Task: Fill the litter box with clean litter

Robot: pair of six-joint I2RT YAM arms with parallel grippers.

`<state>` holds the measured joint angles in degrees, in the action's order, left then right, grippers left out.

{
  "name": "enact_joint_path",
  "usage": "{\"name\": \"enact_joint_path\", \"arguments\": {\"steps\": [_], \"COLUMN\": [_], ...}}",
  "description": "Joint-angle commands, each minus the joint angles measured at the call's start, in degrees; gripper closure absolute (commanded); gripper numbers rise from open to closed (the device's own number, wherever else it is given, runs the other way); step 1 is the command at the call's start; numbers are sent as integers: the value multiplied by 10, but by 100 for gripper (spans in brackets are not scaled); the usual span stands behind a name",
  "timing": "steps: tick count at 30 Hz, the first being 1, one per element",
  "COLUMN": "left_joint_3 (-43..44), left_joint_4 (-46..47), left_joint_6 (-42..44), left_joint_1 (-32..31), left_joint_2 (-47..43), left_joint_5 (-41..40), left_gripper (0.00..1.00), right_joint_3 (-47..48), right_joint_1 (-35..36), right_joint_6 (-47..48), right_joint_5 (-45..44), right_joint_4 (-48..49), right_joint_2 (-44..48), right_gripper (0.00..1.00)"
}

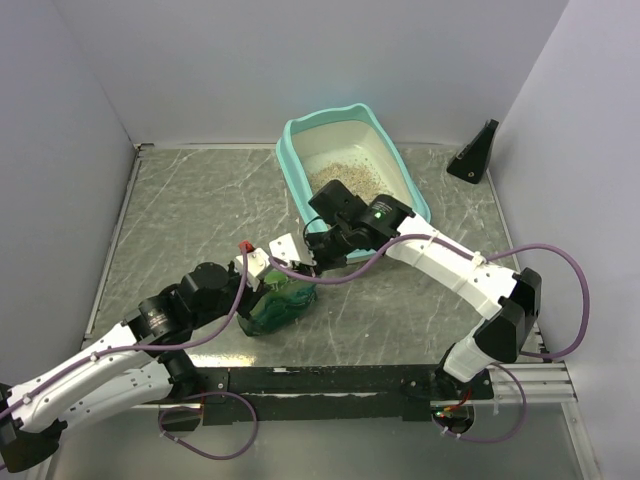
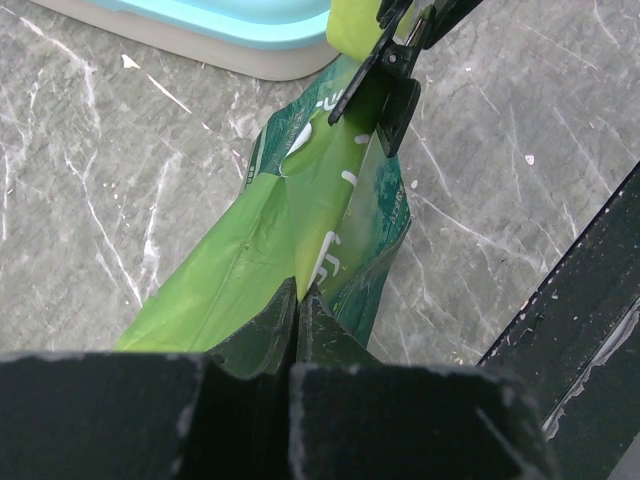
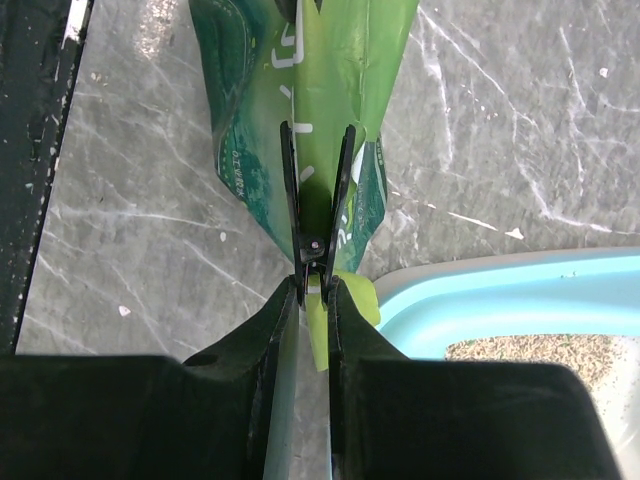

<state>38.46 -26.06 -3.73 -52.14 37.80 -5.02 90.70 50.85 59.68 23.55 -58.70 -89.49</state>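
I count one litter box [image 1: 330, 115] on my desk [image 1: 180, 210], far of centre. It holds one thin patch of litter [image 1: 345, 178] at the near end of the pan, and the far end shows bare cream.

One green bag [image 1: 285, 305] lies near of the box's near-left corner, between my two arms. A single black clip [image 3: 313, 245] sits across its top.

My left claw [image 2: 298, 300] is clenched on the bag's near end, with the film pinched between both fingers. My right claw [image 3: 312, 290] reaches in from the box side and is clenched on the clip's black handles. The box rim is just right of it in the right wrist view.

One black wedge [image 1: 476, 153] stands at the far right, well apart from everything else.
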Motion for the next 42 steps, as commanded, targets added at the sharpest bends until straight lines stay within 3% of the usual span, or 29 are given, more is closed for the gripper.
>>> {"name": "enact_joint_path", "arguments": {"steps": [1,11,23,26,32,34,35,42], "left_joint_3": [11,11,10,10,10,10,11,11], "left_joint_4": [44,44,44,44,44,44,44,44], "left_joint_6": [-9,-9,-10,-10,-9,-9,-9,-9], "left_joint_1": [2,2,2,2,2,2,2,2], "left_joint_2": [-28,-28,-33,-32,-30,-29,-30,-28], "left_joint_5": [-15,-12,-16,-16,-15,-15,-14,-13], "left_gripper": [99,99,99,99,99,99,99,99], "right_joint_3": [3,41,-33,-71,-90,-94,-96,-131], "right_joint_1": [-1,14,15,15,12,10,7,-7], "right_joint_6": [3,8,-3,-12,-24,-30,-29,-82], "right_joint_5": [-57,-57,66,91,93,96,104,113], "right_joint_4": [-37,-61,17,65,93,101,104,192], "right_joint_2": [10,4,-13,8,33,45,50,120], "right_gripper": [100,100,98,85,72,50,1,0]}}
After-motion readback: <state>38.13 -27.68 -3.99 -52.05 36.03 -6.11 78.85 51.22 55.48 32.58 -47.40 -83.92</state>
